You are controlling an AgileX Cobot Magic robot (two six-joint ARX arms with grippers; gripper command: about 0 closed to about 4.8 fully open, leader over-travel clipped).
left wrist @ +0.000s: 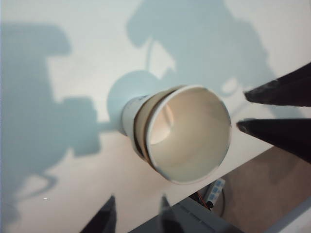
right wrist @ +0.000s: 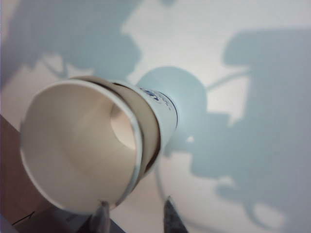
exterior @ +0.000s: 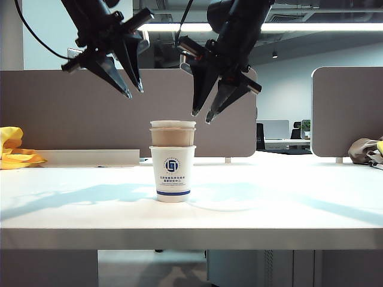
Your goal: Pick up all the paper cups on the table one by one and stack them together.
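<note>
The three paper cups stand nested in one upright stack [exterior: 172, 161] at the middle of the table [exterior: 287, 197]. A white cup with a blue logo [exterior: 172, 174] is outermost, the brown cup [exterior: 172, 137] sits in it, and a white rim [exterior: 172, 124] tops the stack. My left gripper [exterior: 134, 92] hangs open above and to the left of the stack. My right gripper [exterior: 201, 117] hangs open just above and to the right of it. Neither touches a cup. The left wrist view looks into the stack [left wrist: 187, 133] beyond the left gripper [left wrist: 138, 201]. The right wrist view shows the stack [right wrist: 82, 145] close to the right gripper [right wrist: 136, 203].
Grey partition panels [exterior: 72, 113] stand behind the table. A yellow cloth [exterior: 12, 149] lies at the far left and a bundle of fabric [exterior: 366, 149] at the far right. The table's thick front edge [exterior: 191, 239] runs across the near side.
</note>
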